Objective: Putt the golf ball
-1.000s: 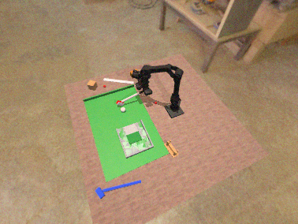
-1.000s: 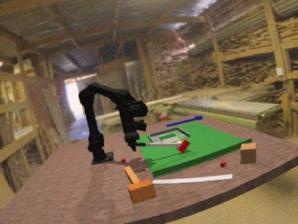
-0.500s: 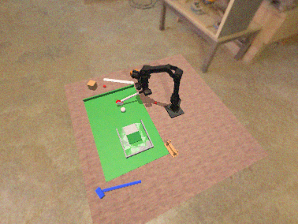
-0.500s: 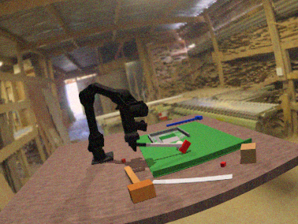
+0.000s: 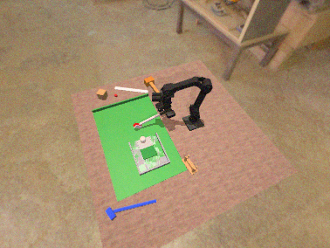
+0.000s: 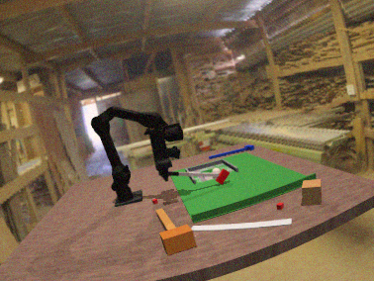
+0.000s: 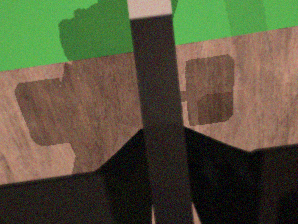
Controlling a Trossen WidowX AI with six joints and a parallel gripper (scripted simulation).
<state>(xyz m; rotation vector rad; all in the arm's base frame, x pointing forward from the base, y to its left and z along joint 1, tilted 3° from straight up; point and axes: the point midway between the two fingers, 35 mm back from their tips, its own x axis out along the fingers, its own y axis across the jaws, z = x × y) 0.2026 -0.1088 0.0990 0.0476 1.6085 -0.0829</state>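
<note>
The black parallel-jaw gripper (image 5: 162, 113) is clamped on the red-headed putter (image 5: 147, 120) by its dark grip, head hanging behind the white golf ball (image 5: 142, 140) (presumably to strike rampward).

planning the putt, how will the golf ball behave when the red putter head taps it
The golf ball looks round and smooth, so it will likely roll freely rather than slide. It sits small on the grey ramp, so probably light; a firm tap may overshoot. The red putter, held in the gripper, looks stiff, so little push should be lost.
</note>
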